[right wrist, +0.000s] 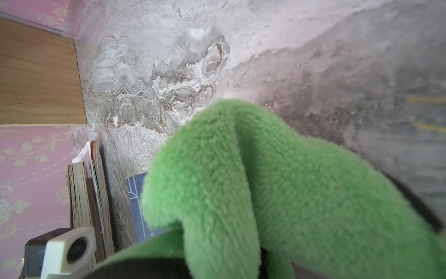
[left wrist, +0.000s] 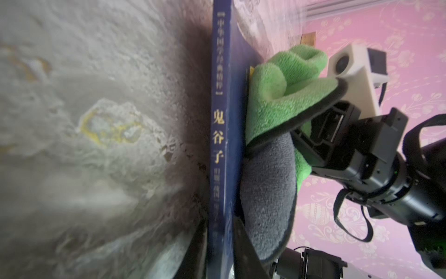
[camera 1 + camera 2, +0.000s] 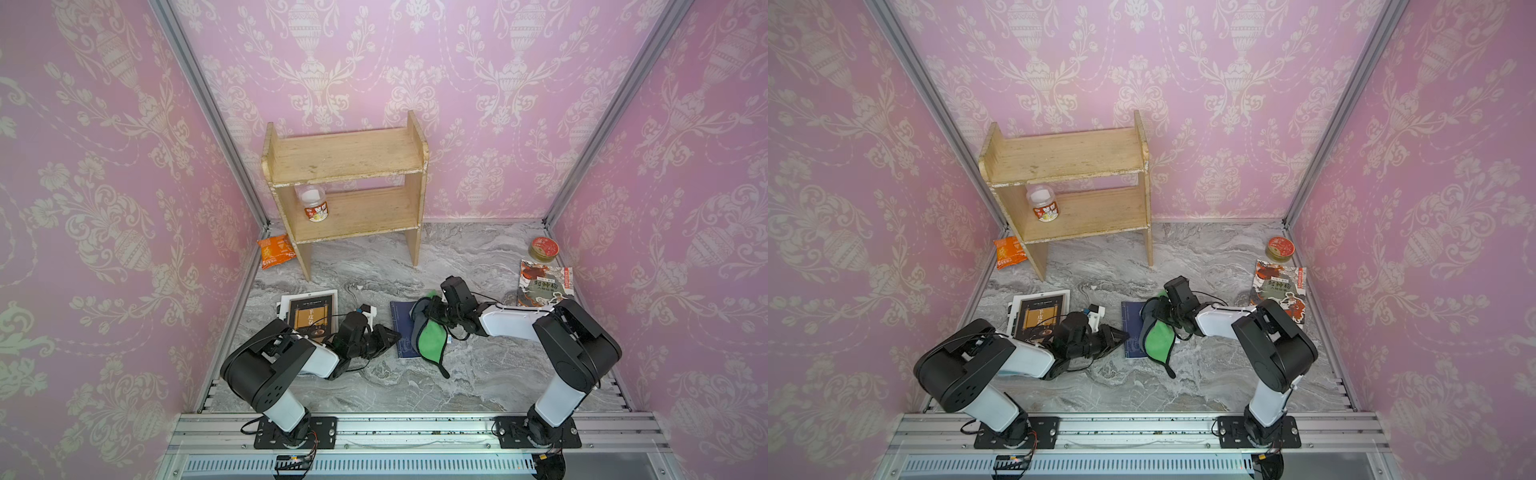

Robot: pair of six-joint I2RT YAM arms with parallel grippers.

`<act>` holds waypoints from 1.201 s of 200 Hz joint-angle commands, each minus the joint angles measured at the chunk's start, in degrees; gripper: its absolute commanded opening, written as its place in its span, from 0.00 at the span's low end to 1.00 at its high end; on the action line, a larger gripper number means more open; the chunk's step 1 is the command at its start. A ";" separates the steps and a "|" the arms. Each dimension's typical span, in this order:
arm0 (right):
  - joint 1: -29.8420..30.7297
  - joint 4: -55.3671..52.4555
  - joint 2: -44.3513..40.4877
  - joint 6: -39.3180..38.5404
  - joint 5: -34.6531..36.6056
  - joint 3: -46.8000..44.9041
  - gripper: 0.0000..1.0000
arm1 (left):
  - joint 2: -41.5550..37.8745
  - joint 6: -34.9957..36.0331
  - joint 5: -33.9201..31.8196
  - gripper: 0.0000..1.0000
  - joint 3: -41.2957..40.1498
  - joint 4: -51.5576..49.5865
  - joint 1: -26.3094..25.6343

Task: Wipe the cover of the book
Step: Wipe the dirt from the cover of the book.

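Left wrist view shows my left gripper (image 2: pixel 220 244) astride the spine edge of the blue book (image 2: pixel 220 135), a finger on each side; I cannot tell whether they pinch it. The book lies on the marble tabletop (image 3: pixel 374 390) between the arms. My right gripper (image 3: pixel 430 313) is clamped on the green-and-grey cloth (image 3: pixel 432 340), which rests on the cover. Beyond stands a wooden shelf (image 3: pixel 345 153).

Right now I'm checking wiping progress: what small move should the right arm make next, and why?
Probably drag the cloth across the book toward its spine: the right gripper presses it on the cover, and a blue strip near the left gripper lies uncovered.
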 commanded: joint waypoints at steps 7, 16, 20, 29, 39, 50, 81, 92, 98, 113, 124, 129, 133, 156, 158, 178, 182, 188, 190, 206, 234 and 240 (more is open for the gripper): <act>1.50 -17.44 3.57 3.56 -1.34 -5.00 0.00 | 3.78 -3.30 -2.53 0.19 -0.15 8.20 -0.35; 1.61 -17.53 3.57 3.49 -1.31 -5.00 0.00 | 4.89 -3.87 -1.96 0.12 -0.10 9.68 -0.37; 1.60 -17.53 3.57 3.53 -1.33 -4.92 0.00 | 5.36 -4.09 -1.84 0.10 -0.06 10.37 -0.35; 1.74 -17.55 3.57 3.25 -1.39 -4.76 0.00 | 6.21 -4.45 -1.29 0.07 -0.09 11.51 -0.37; 2.19 -18.58 3.65 2.37 -1.19 -3.93 0.00 | 6.88 -4.51 -0.80 0.05 -0.06 11.95 -0.37; 3.21 -20.41 3.96 0.77 -0.01 -2.20 0.00 | 7.25 -4.13 0.07 0.02 0.11 11.76 -0.37; 6.38 -23.66 7.68 -3.60 -0.43 5.36 0.00 | 7.88 -0.92 5.66 0.00 3.02 6.97 -0.28; 7.57 -23.67 9.94 -4.88 -2.38 8.76 0.00 | 8.23 0.07 7.52 0.00 3.82 5.85 -0.28; 8.34 -23.62 11.10 -5.43 -3.36 10.51 0.00 | 8.29 0.43 8.26 0.00 4.08 5.29 -0.28; 9.67 -22.81 13.26 -6.54 -5.63 13.77 0.00 | 8.28 1.41 9.67 0.00 4.70 3.97 -0.28; 9.39 -22.55 14.14 -7.51 -6.21 14.86 0.00 | 8.06 2.05 9.99 0.00 4.50 3.24 -0.28; 8.83 -23.12 14.27 -8.08 -5.61 15.18 0.00 | 7.87 2.34 10.05 0.00 4.51 2.79 -0.27; 8.21 -23.78 14.28 -8.52 -5.03 15.25 0.00 | 7.74 2.66 10.20 0.00 4.50 2.35 -0.28; 0.83 -24.05 13.00 -9.21 -4.46 11.52 0.00 | 6.30 4.04 10.34 0.00 4.09 -0.04 -0.28; 0.01 -24.08 12.85 -9.21 -4.45 11.06 0.00 | 6.19 4.09 10.41 0.00 4.04 -0.29 -0.28; -5.45 -24.17 11.15 -10.19 -4.46 7.56 0.00 | 5.11 5.59 10.60 0.00 4.24 -2.69 -0.28; -5.70 -24.33 10.96 -10.57 -4.45 7.46 0.00 | 4.97 5.81 10.69 0.00 4.38 -3.14 -0.28; -5.49 -24.61 10.95 -10.95 -4.46 7.60 0.00 | 4.79 6.13 10.84 0.00 4.58 -3.68 -0.28; -5.31 -24.71 10.99 -10.96 -4.54 7.69 0.00 | 4.81 6.19 10.86 0.00 4.67 -3.86 -0.28; -2.17 -24.65 12.32 -10.37 -4.81 9.74 0.00 | 4.82 6.73 11.28 0.00 5.45 -5.01 -0.28; 6.34 -25.56 17.45 -8.89 -4.97 18.40 0.00 | 5.22 7.26 11.66 0.00 6.85 -6.15 -0.28; 7.46 -25.70 18.44 -8.58 -5.33 20.15 0.00 | 5.31 7.22 11.66 0.00 6.98 -6.25 -0.28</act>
